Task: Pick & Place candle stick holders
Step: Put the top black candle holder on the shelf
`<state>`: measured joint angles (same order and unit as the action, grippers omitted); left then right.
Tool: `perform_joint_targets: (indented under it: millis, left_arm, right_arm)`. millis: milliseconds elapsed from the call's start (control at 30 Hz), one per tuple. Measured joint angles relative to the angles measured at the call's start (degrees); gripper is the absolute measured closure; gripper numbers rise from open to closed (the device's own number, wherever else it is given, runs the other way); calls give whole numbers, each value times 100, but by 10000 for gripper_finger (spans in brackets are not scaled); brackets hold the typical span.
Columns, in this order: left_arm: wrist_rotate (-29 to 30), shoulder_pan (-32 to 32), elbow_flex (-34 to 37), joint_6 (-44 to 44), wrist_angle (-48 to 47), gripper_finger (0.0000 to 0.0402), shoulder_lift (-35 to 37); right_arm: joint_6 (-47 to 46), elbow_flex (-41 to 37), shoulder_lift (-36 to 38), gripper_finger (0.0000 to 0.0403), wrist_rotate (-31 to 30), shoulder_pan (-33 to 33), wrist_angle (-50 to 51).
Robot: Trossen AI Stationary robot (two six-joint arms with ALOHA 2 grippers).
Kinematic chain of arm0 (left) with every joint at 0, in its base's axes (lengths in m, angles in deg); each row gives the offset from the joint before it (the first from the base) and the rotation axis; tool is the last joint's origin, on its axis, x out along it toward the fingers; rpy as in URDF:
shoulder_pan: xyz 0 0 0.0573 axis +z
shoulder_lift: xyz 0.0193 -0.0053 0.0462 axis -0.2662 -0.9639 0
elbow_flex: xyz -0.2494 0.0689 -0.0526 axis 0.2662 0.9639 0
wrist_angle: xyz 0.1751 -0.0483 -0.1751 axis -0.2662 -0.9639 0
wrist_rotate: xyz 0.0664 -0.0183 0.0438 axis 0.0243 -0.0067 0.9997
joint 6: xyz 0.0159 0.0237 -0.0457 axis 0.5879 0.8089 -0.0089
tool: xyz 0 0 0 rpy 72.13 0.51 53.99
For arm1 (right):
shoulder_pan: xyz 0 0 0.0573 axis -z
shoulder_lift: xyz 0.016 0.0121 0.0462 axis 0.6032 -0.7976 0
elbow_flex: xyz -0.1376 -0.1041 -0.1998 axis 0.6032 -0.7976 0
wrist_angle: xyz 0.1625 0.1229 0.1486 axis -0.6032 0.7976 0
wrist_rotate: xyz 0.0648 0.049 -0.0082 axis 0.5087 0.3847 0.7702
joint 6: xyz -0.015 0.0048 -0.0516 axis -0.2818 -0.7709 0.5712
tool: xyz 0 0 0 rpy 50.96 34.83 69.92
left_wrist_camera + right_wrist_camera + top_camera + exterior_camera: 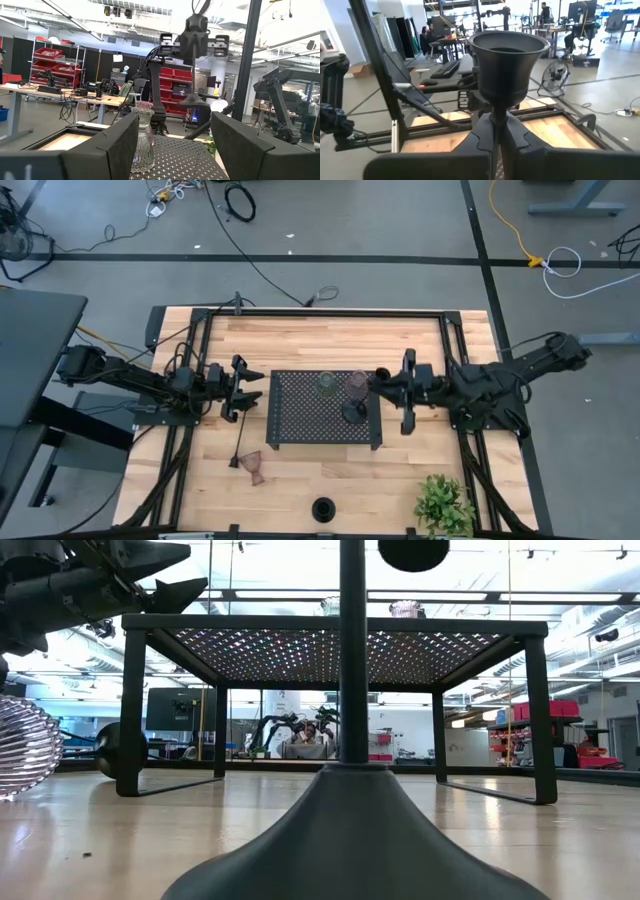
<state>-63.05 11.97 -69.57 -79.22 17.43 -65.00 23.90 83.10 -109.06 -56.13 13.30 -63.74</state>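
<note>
A black perforated tray (322, 408) stands mid-table. On it stand a pale green glass holder (326, 384) and a pinkish one (358, 382). My right gripper (496, 131) reaches over the tray's right end and is shut on a black holder (506, 65). My left gripper (172, 142) is open and empty at the tray's left edge, with a glass holder (142, 137) ahead of its fingers. A black holder (240, 445) and a pinkish-brown glass one (256, 471) lie on the table at the front left. Another black holder (322, 508) stands on its base near the front edge. My right gripper pinches the black holder's thin stem (496, 116) just under its cup, between the two fingers. The fingers come level from the table's right and lie across the stem. The holder is upright, and in the left wrist view its round base (194, 101) shows above the tray's top.
A small leafy plant (443, 502) stands at the front right corner. In the low view the front black holder (350, 790) fills the foreground, and the lying glass one (20, 745) shows at the left. Bare wood lies in front of the tray.
</note>
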Motion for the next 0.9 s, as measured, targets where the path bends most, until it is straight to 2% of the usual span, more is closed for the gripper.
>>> perform_joint_targets:
  millis: [267, 900]
  left_arm:
    - [1, 0, 1, 0, 2, 154, 0]
    - [2, 0, 0, 2, 18, 154, -1]
  right_arm:
    - [-262, -2, -77, 401, -527, -547, 137]
    - [-612, -2, -586, 401, -529, -714, 371]
